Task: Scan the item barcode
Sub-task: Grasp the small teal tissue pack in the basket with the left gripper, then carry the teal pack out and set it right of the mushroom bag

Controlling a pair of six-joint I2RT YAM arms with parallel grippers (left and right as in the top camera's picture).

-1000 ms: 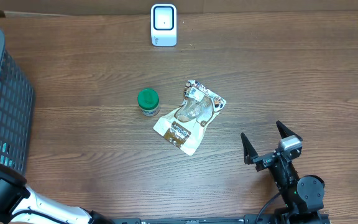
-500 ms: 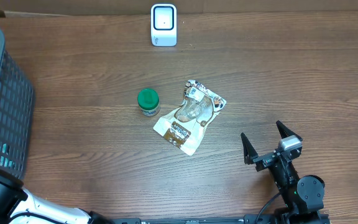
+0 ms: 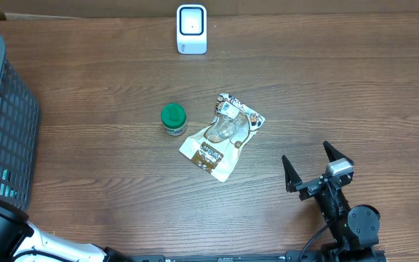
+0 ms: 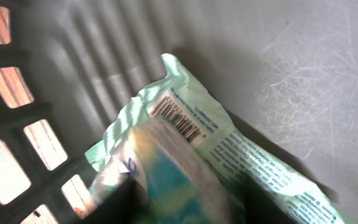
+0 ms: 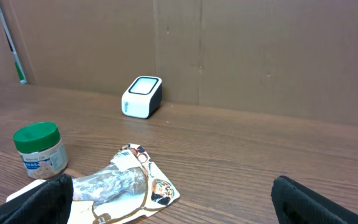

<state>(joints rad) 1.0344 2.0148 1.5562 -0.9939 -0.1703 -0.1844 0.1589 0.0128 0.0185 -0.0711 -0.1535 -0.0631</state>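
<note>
Two loose items lie mid-desk (image 3: pixel 340 94); the basket (image 3: pixel 6 124) at the left edge is where the work is. Left gripper (image 4: pixel 185 205) is inside it, a mint packet (image 4: pixel 229 143) between its jaws on the floor by the mesh wall; pinched or not cannot be told. Right gripper (image 3: pixel 305 151) is held spread and empty, clear of the lane. Pouch (image 3: pixel 222 135) lies short of the scanner (image 3: pixel 191 29), jar (image 3: pixel 173 118) just beside it. Packet's barcode (image 4: pixel 178 118) is faced up, likely for scanning.
</note>
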